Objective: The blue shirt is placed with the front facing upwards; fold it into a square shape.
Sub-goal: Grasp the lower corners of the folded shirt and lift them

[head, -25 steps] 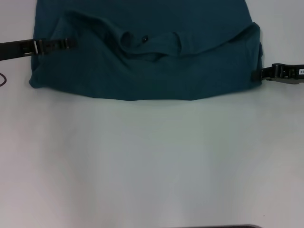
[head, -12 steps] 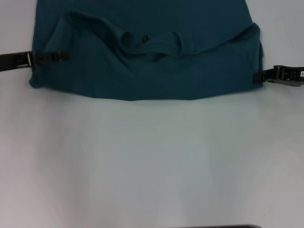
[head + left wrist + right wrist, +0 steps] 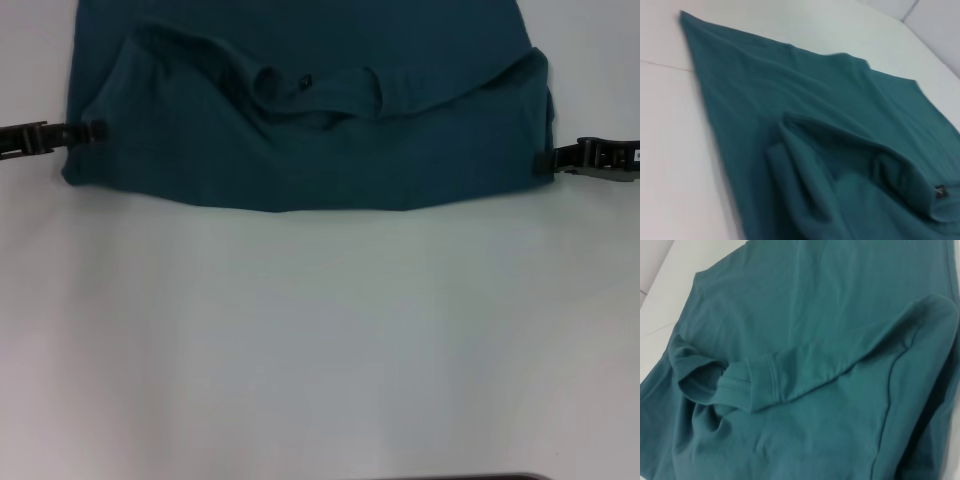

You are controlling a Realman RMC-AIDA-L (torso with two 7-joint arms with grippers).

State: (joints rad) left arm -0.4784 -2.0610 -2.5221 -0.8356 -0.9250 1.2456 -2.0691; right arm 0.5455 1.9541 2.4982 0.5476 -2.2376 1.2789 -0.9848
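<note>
Though folded, blue shirt (image 3: 300, 150) lies rumpled

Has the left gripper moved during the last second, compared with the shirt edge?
Yes. In the head view the left gripper has drawn back outward to the left: earlier it reached well over the blue shirt, now its tip sits just at the shirt's left edge.

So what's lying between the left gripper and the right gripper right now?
Only the blue shirt, folded over with its collar showing. In the head view it spans from the left gripper to the right gripper.
</note>
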